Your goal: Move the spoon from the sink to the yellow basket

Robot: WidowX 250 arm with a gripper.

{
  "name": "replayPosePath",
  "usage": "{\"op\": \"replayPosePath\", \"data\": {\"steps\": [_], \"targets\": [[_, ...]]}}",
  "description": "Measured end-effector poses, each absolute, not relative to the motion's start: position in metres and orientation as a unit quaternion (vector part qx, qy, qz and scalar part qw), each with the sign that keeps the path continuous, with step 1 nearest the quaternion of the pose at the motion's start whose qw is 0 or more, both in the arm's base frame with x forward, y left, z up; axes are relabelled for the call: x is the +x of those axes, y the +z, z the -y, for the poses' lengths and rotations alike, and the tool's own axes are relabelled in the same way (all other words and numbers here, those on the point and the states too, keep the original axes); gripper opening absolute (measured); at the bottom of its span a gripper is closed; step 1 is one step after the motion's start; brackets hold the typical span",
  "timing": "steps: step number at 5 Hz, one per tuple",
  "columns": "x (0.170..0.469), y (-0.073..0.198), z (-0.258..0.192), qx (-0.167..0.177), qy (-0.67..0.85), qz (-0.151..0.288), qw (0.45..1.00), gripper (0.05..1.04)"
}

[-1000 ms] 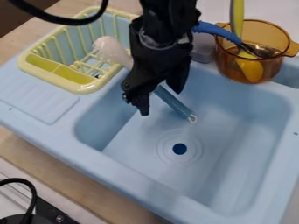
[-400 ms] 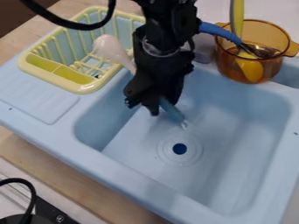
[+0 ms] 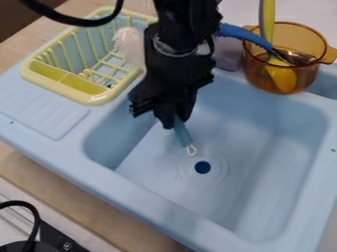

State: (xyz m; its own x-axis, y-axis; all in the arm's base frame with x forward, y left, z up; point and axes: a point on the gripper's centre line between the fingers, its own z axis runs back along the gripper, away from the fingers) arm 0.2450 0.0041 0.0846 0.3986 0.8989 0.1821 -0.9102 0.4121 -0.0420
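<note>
While the spoon appears to be pinched by its teal handle in the black gripper, beside the yellow basket, its pale head is seen at the basket's sink-facing side. The looped handle end is pointed away from the basket, over the sink. The grip should be kept firm, and the whole handle should be raised above the basket's edge before the spoon is carried inward, lowered gently and released.
</note>
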Motion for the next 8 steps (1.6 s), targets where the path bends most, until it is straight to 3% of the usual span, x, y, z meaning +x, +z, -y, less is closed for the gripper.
{"op": "replayPosePath", "data": {"steps": [2, 4, 5, 6, 8], "targets": [[0.227, 0.116, -0.015, 0.034, 0.556, 0.098, 0.825, 0.23], [0.213, 0.148, -0.053, 0.087, 0.568, 0.074, 0.815, 0.23], [0.225, 0.151, -0.07, 0.104, 0.495, 0.043, 0.862, 0.23], [0.243, 0.15, -0.083, 0.091, 0.409, -0.004, 0.908, 0.23], [0.274, 0.148, -0.105, 0.057, 0.258, -0.016, 0.964, 0.23]]}}
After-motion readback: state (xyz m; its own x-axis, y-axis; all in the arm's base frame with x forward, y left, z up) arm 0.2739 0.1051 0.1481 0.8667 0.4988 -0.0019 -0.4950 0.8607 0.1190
